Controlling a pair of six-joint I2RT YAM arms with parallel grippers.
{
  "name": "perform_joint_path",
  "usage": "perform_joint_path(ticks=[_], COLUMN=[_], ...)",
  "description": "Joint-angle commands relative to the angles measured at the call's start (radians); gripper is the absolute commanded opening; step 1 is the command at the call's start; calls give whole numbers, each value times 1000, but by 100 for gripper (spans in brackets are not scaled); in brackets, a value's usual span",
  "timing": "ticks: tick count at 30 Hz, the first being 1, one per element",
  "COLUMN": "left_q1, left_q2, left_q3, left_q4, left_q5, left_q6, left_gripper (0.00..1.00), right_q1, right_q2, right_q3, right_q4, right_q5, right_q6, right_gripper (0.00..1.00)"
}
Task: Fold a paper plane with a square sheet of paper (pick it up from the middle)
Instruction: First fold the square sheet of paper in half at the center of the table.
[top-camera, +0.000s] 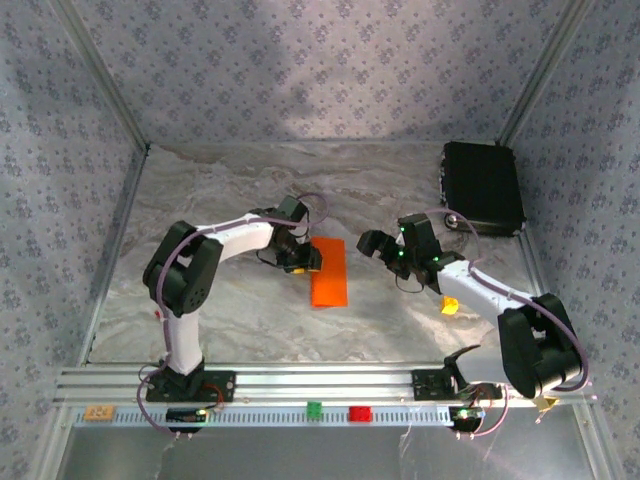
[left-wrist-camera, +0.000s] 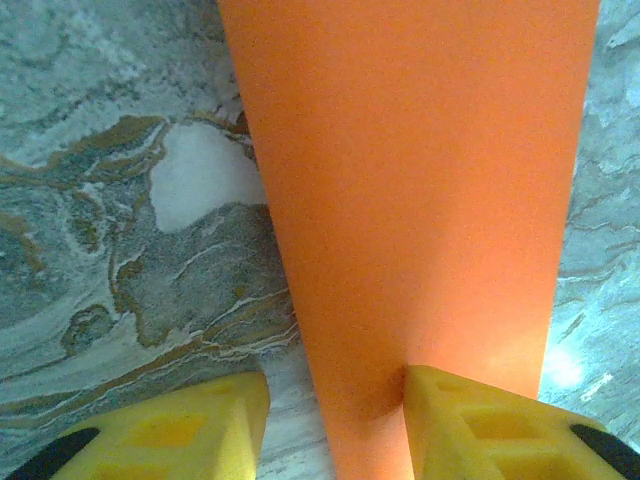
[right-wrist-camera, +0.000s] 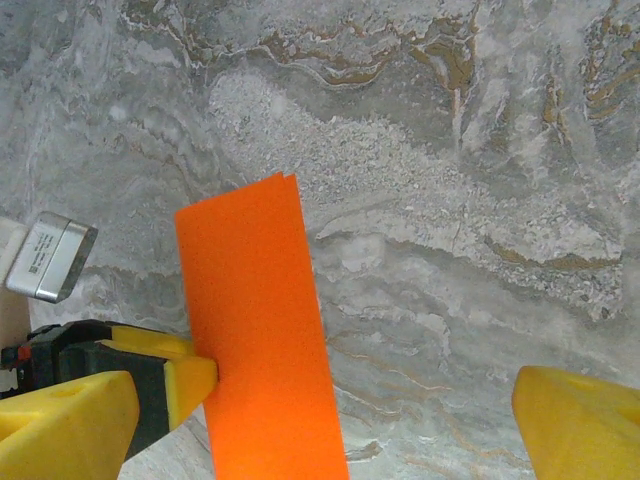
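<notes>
From above: left pincer (top-camera: 303, 262) half open at the left edge of the square sheet of paper (top-camera: 330, 275); sheet flat, folded to a strip, between both pincers; right pincer (top-camera: 368, 243) wide open, empty. From the left wrist: 1 yellow fingertip (left-wrist-camera: 480, 420) on the orange, the other on bare marble, probably clamping nothing. From the right wrist: 2 layers at the strip's end; silver label (right-wrist-camera: 50, 257), print unreadable. Veined grey marble table (top-camera: 220, 200), flower-patterned walls (top-camera: 300, 60), black box (top-camera: 483, 187) far beyond the right pincer.

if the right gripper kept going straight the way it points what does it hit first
Most likely the orange paper lying on the table ahead of the right gripper, though depth is unclear.
</notes>
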Motion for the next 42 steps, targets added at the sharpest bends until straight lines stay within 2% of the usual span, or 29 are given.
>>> perform_joint_path(ticks=[1, 19, 42], left_q1=[0, -27, -45], left_q2=[55, 114, 124], left_q3=[20, 86, 101], left_q4=[-55, -124, -122], left_q5=[-61, -166, -197], left_q6=[43, 35, 21], left_gripper=[42, 44, 45], right_q1=[7, 9, 9], right_q2=[3, -1, -15], right_q3=[23, 21, 9], right_q4=[-23, -29, -33], right_q5=[7, 7, 14], right_q6=[10, 8, 9], right_gripper=[98, 98, 98])
